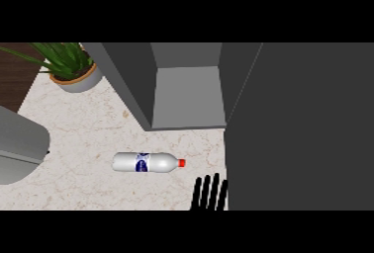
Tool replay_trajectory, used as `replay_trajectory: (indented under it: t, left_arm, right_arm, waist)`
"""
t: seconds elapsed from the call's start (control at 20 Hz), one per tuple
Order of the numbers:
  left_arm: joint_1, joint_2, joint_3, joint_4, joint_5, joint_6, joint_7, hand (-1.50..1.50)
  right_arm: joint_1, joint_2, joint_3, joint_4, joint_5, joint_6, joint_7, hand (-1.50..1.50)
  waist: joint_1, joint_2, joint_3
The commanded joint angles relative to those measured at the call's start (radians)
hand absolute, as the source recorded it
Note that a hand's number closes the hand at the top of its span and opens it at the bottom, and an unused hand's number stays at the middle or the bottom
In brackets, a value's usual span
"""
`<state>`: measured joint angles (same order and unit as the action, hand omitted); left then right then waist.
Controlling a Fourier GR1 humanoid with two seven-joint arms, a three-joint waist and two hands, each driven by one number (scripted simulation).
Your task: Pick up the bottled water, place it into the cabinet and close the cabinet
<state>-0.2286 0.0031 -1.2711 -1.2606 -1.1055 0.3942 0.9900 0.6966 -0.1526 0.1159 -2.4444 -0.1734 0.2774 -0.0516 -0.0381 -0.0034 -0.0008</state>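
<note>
A white water bottle [145, 162] with a blue label and a red cap lies on its side on the marble counter [95, 128], cap pointing right. Behind it stands a grey cabinet [186, 94], open at the front, its inside bare. The cabinet's dark door [300, 128] is swung out and fills the right part of the view. My right hand [208, 193] comes in at the lower edge, fingers straight, just right of and below the bottle's cap, apart from it. My left hand does not show.
A potted green plant [70, 66] stands at the back left of the counter. A grey rounded object [18, 146] sits at the left edge. Dark wood floor [15, 74] shows beyond the counter's left corner.
</note>
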Motion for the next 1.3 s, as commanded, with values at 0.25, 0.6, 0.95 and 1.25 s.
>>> replay_trajectory:
  t: [0.25, 0.6, 0.95, 1.25]
  left_arm:
    - [-0.076, -0.003, 0.153, 0.092, 0.046, 0.031, -0.075, -1.5]
    - [-0.05, 0.148, 0.255, 0.053, 0.115, 0.042, -0.195, -1.5]
    - [-0.039, 0.214, 0.34, 0.109, 0.16, 0.097, -0.311, -1.5]
    - [-0.049, 0.255, 0.411, 0.121, 0.209, 0.087, -0.416, -1.5]
  right_arm:
    - [0.167, -0.014, -0.036, -0.213, -0.099, 0.039, -0.002, -1.5]
    - [0.251, -0.012, -0.027, -0.163, -0.069, 0.097, -0.119, -1.5]
    - [0.368, -0.019, -0.085, -0.2, -0.116, 0.136, -0.192, -1.5]
    - [0.396, -0.005, -0.085, -0.174, -0.085, 0.169, -0.247, -1.5]
  waist:
    - [0.017, 0.001, 0.0]
    - [0.023, 0.001, 0.0]
    - [0.019, 0.002, 0.0]
    - [0.023, 0.003, 0.0]
